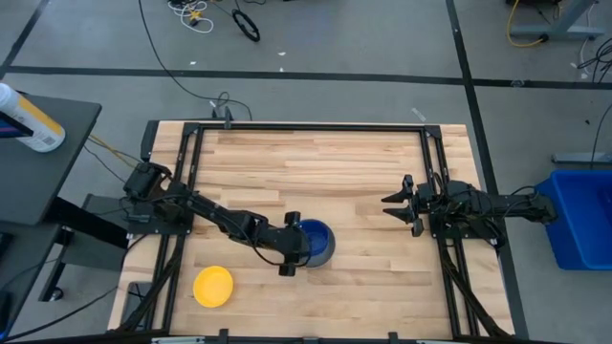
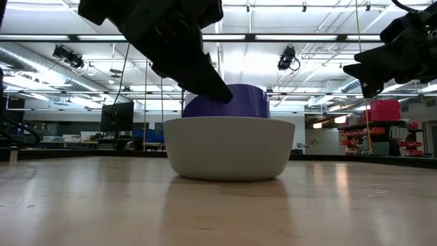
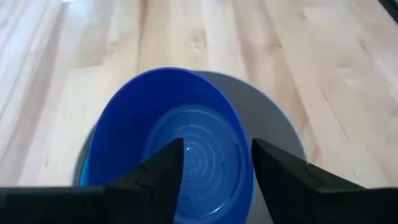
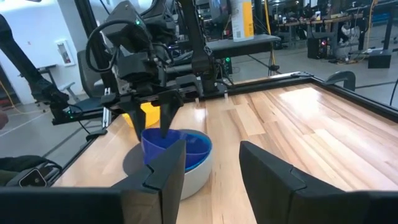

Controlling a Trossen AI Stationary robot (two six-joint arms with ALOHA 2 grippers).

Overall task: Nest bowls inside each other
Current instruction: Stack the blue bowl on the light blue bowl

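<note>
A grey bowl [image 1: 331, 254] stands on the table near its middle, a little toward the front. A light blue bowl [image 4: 198, 148] lies inside it. On top sits a dark blue bowl [image 3: 186, 121], tilted, with its rim higher on the left arm's side. My left gripper [image 3: 214, 146] is open, slanting down at that raised rim. A yellow bowl [image 1: 212, 285] rests on its base near the front left corner. My right gripper [image 1: 389, 204] waits open and level at the table's right side, holding nothing. My left gripper has its fingers [image 4: 166, 118] spread at the dark blue bowl's raised rim [image 4: 155, 134], coming in slanting from the table's left. I cannot tell whether a fingertip touches the rim. The bowl lies in the light blue one, not lifted.
Bare wood stretches across the far half of the table [image 1: 325, 162], inside a black frame rail [image 1: 435, 143]. A blue bin [image 1: 579, 225] stands off the right edge. A bottle [image 1: 29, 119] stands on a side table at the left.
</note>
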